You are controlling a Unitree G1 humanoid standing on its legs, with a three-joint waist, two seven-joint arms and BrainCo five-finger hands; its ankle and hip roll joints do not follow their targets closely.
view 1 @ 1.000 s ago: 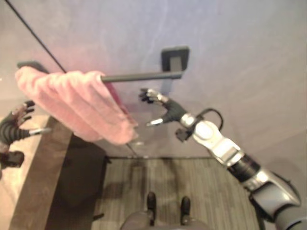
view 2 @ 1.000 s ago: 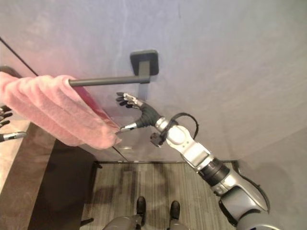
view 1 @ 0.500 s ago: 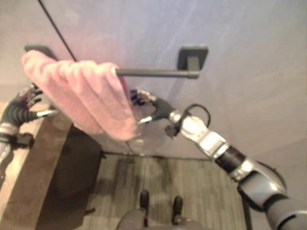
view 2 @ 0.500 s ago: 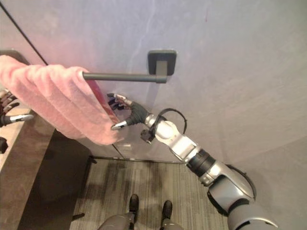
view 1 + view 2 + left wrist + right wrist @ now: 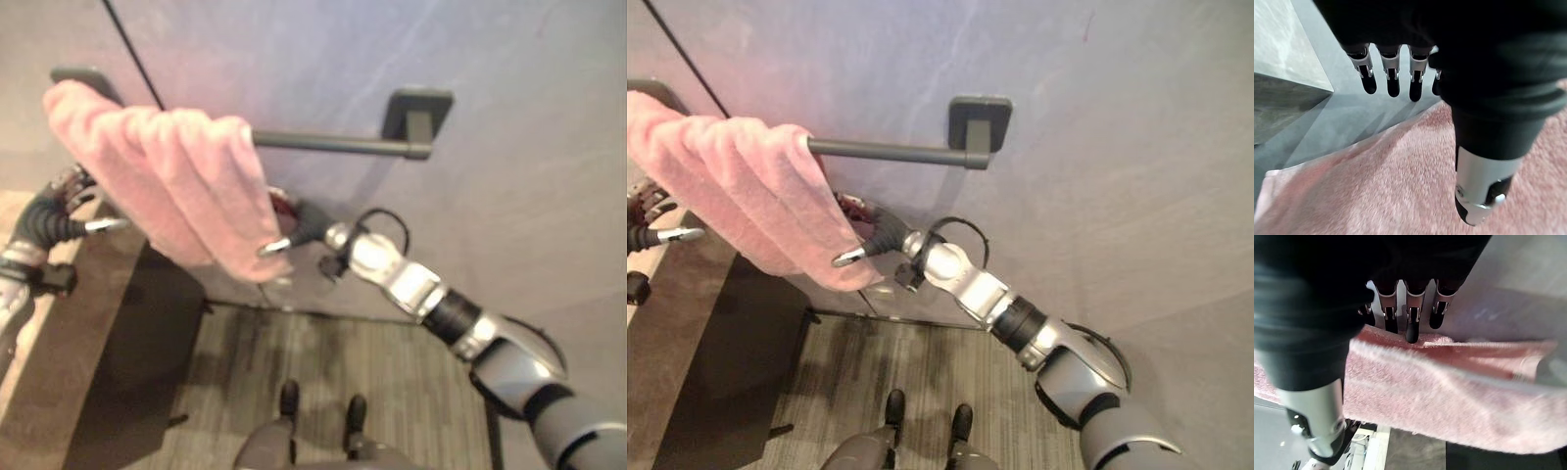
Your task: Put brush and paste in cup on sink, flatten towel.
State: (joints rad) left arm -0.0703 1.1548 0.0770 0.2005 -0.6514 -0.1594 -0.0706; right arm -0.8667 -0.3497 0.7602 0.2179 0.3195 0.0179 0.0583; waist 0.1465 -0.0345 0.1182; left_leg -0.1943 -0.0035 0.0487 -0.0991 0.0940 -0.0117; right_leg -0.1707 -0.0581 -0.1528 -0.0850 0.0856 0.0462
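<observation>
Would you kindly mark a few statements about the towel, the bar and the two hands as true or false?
1. The towel hangs bunched at one end of the bar. True.
2. The towel is spread flat along the whole bar. False: much of the bar toward its wall mount is bare.
3. The right hand is at the towel's lower edge, thumb in front of the cloth and fingers reaching behind it. True.
4. The right hand grips the bare bar. False: it is below the bar, at the towel.
5. The left hand is beside the towel, above the counter. True.
6. The towel is blue. False: it is pink.
</observation>
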